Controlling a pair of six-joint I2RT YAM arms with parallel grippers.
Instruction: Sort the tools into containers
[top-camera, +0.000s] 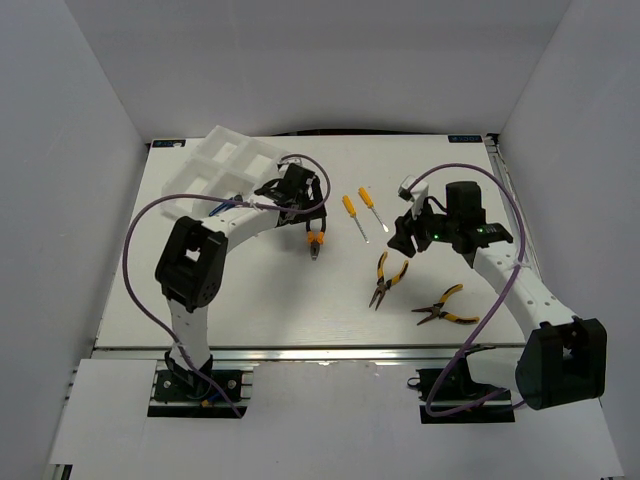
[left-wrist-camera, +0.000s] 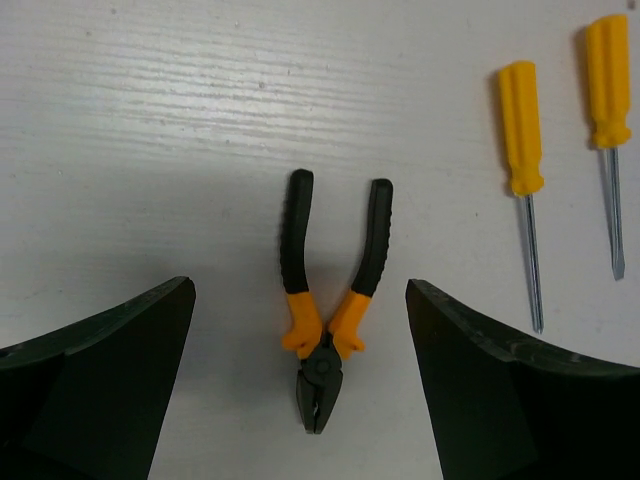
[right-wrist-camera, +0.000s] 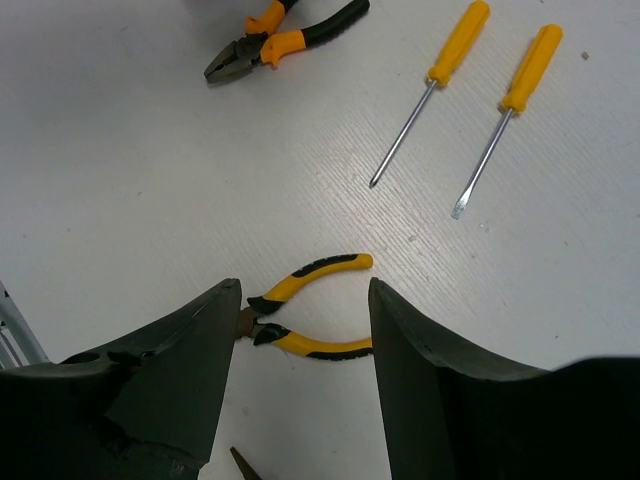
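Left hand (left-wrist-camera: 298, 283) released, empty, over orange-black pliers (left-wrist-camera: 322, 340) lying on counter (top-camera: 250, 290). Right hand (right-wrist-camera: 303, 282) released, empty, over yellow-black pliers (right-wrist-camera: 318, 266).

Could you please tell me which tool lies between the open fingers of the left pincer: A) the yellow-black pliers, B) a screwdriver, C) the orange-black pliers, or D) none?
C: the left wrist view shows the orange-black pliers lying flat on the table, centred under the open left pincer and not gripped.
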